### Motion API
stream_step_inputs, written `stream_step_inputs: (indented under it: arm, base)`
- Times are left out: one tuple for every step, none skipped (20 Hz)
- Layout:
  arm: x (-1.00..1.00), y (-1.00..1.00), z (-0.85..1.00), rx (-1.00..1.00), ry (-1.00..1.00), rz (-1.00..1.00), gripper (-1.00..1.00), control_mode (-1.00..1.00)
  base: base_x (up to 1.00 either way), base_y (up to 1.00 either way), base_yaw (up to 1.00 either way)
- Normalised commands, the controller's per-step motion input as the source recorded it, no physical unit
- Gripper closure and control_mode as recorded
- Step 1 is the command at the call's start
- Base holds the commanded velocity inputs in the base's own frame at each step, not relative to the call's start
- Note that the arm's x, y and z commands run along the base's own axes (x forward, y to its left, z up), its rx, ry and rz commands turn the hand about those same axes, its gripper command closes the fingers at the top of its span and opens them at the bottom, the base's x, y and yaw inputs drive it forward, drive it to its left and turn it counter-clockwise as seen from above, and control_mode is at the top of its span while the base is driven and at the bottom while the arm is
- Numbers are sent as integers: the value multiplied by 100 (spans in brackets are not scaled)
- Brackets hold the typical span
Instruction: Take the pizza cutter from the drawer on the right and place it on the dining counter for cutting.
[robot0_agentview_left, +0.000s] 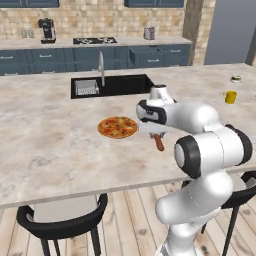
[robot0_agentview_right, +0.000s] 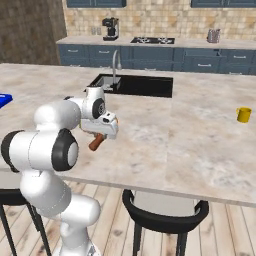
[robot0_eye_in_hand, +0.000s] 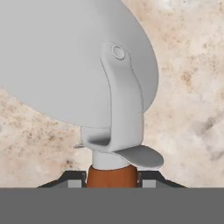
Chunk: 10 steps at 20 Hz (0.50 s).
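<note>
- While the arm reached over the dining counter (robot0_agentview_left: 45, 145), its gripper (robot0_agentview_left: 156, 131) hung just beside the pizza (robot0_agentview_left: 117, 127), on the pizza's right in the left base view.
- Left of the pizza, the marbled top lay bare; a dark stool (robot0_agentview_left: 62, 220) stood tucked under the counter's near edge, nearer the camera than the pizza.
- Behind the pizza sat the dark sink (robot0_agentview_left: 122, 85) with its tall faucet (robot0_agentview_left: 101, 67), set into the same counter.
- The pizza cutter (robot0_agentview_left: 159, 142) was in the gripper's hold, just right of the pizza: its reddish-brown handle stuck out below the hand, slanting down toward the counter's near edge.
- Whether the cutter touched the stone or hung just above it could not be told.
- In the hand view the cutter's grey wheel (robot0_eye_in_hand: 65, 57) spread wide over the marble, with the metal fork arm (robot0_eye_in_hand: 124, 105) running across it to the hub; the handle (robot0_eye_in_hand: 112, 176) sat between the two dark fingertips (robot0_eye_in_hand: 72, 179), which pressed close on either side of it.
- Far right of the pizza, near the counter's far corner, stood a yellow mug (robot0_agentview_left: 230, 97), with a small jar (robot0_agentview_left: 235, 78) just behind it.
- Beyond the sink, well behind the pizza, ran the back worktop with a coffee machine (robot0_agentview_left: 47, 30) at the left, a black hob (robot0_agentview_left: 94, 40) in the middle and a metal pot (robot0_agentview_left: 149, 33) at the right.
</note>
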Motion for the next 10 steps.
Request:
stream_step_inputs:
  arm:
    - [96, 0, -70, 0, -1, 0, 100, -100]
    - [89, 0, -65, 0, 0, 0, 100, -100]
    - [81, 0, -60, 0, 0, 0, 100, -100]
    - [73, 0, -50, 0, 0, 0, 100, -100]
    - [61, 0, -37, 0, 0, 0, 100, -100]
    - [47, 0, -34, 0, 0, 0, 100, -100]
    - [33, 0, -34, 0, 0, 0, 100, -100]
    - [14, 0, -32, 0, 0, 0, 100, -100]
    - [1, 0, -28, 0, 0, 0, 100, -100]
    - [0, 0, -26, 0, 0, 0, 100, -100]
  base:
    - [0, 0, 0]
    - [0, 0, 0]
    - [0, 0, 0]
    - [0, 0, 0]
    - [0, 0, 0]
    - [0, 0, 0]
    - [0, 0, 0]
    - [0, 0, 0]
    - [0, 0, 0]
    - [0, 0, 0]
